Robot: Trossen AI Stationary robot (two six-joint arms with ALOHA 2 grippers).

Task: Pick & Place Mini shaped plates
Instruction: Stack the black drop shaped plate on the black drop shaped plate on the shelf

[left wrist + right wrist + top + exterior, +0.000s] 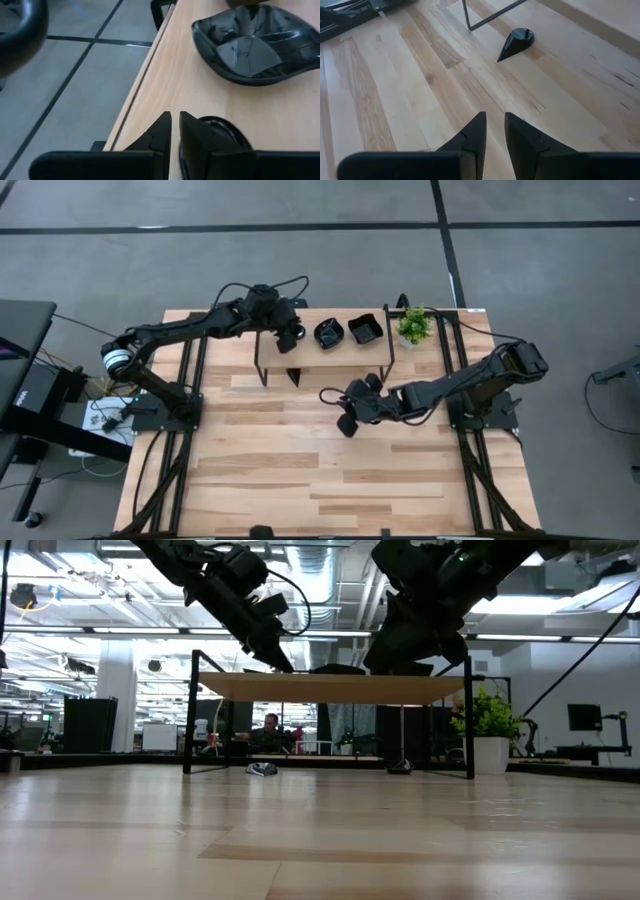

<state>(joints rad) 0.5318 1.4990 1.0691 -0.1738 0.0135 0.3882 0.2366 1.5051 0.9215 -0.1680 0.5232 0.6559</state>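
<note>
Partway through, as far as can be judged. Two glossy black plates sit on the small raised shelf (330, 350): a scalloped plate (328, 333) and a square plate (365, 329). The left gripper (291, 333) is at the shelf's left end, fingers nearly together, pinching the rim of a third dark round plate (220, 131). One teardrop plate (516, 42) lies on the table (300, 470) under the shelf, not yet collected. The right gripper (492, 131) hovers near it, narrowly parted, empty.
</note>
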